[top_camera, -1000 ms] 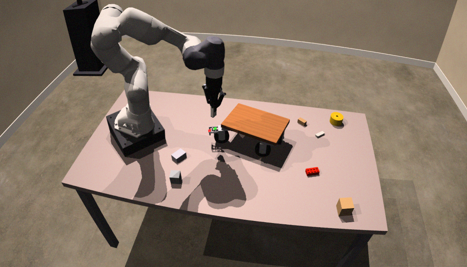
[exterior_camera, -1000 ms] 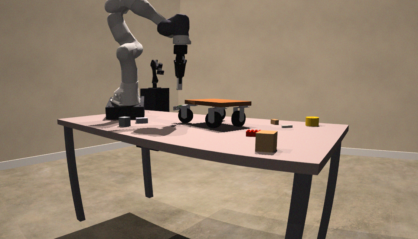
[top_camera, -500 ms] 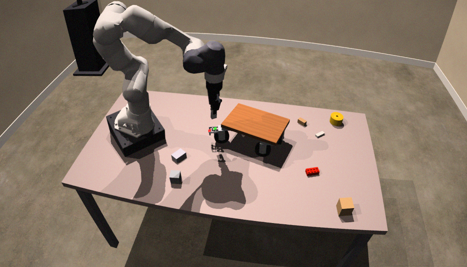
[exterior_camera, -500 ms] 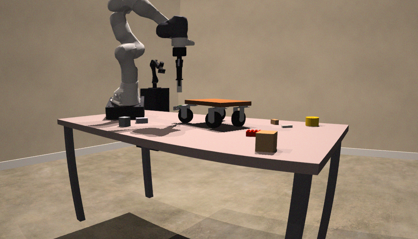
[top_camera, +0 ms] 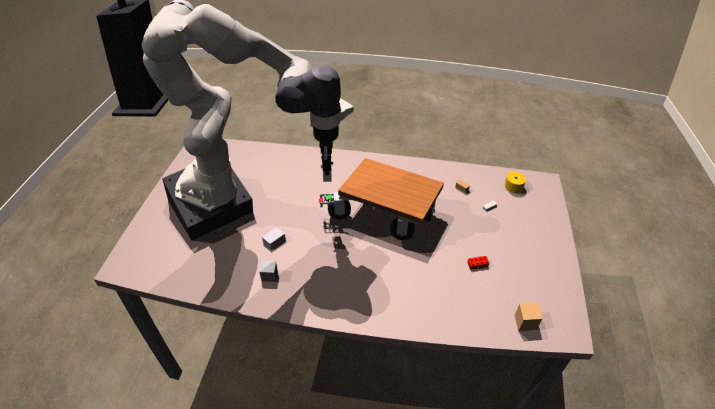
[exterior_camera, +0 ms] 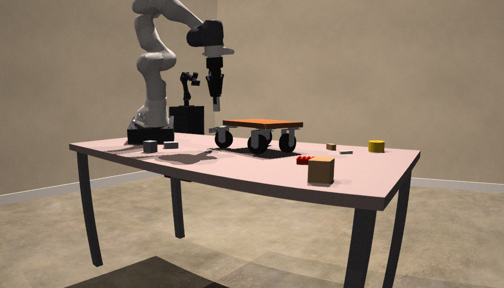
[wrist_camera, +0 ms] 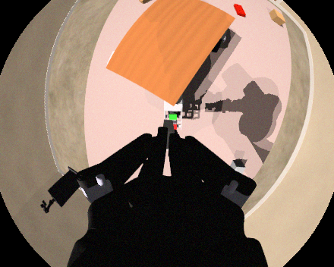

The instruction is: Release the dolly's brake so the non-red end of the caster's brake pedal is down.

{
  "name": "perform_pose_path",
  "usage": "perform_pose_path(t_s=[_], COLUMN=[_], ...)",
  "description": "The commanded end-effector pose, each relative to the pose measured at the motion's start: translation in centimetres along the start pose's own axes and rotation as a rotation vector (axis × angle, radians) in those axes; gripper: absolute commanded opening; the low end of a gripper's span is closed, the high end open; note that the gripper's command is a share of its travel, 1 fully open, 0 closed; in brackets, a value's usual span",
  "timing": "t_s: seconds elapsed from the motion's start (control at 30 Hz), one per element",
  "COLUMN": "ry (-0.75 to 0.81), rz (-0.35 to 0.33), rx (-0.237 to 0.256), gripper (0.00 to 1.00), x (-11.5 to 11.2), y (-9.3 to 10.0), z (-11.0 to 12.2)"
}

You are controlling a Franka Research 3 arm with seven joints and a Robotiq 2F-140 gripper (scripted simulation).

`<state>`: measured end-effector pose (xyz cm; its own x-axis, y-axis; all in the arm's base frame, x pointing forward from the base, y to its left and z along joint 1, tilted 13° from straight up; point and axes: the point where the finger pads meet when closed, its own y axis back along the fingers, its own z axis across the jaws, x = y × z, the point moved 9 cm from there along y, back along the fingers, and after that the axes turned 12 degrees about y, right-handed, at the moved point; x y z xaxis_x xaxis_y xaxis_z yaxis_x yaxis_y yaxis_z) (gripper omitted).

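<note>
Overhead, the dolly [top_camera: 392,188] is seen standing on the pink table [top_camera: 158,256], orange deck up, wheels down. The brake pedal [top_camera: 327,198] is found at the dolly's corner nearest the arm, above a black caster [top_camera: 338,208], with a green patch and a red end visible; which end is lower cannot be told. The gripper [top_camera: 326,176] is pointed down, held above the pedal and apart from it, fingers pressed together on nothing. Two grey cubes [top_camera: 273,237], a red brick [top_camera: 478,261], a tan cube [top_camera: 528,315] and a yellow cylinder [top_camera: 515,181] are scattered well apart from the dolly.

Exterior view: the dolly [exterior_camera: 262,123] is seen resting on all its casters on the table [exterior_camera: 260,180]. The closed gripper [exterior_camera: 216,107] is hung in the air above the pedal [exterior_camera: 214,129], a clear gap between them.

Wrist view: the shut fingertips are seen meeting just before the pedal [wrist_camera: 173,118], green patch farther, red end [wrist_camera: 175,127] nearer. The orange deck [wrist_camera: 171,47] is spread beyond it.
</note>
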<state>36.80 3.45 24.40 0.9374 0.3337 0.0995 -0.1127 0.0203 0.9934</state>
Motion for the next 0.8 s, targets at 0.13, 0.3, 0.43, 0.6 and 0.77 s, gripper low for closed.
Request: perform_pose_path(t_s=[0.13, 0.3, 0.43, 0.6, 0.77], ry=[-0.387, -0.533, -0.649, -0.791, -0.922], rz=[0.028, 0.041, 0.05, 0.062, 0.072], rx=[-0.024, -0.03, -0.037, -0.048, -0.059], gripper=[0.0, 0.0, 0.0, 0.0, 0.0], x=[0.11, 0.04, 0.0, -0.02, -0.02], y=[0.08, 0.07, 0.07, 0.06, 0.02], z=[-0.41, -0.51, -0.61, -0.76, -0.89])
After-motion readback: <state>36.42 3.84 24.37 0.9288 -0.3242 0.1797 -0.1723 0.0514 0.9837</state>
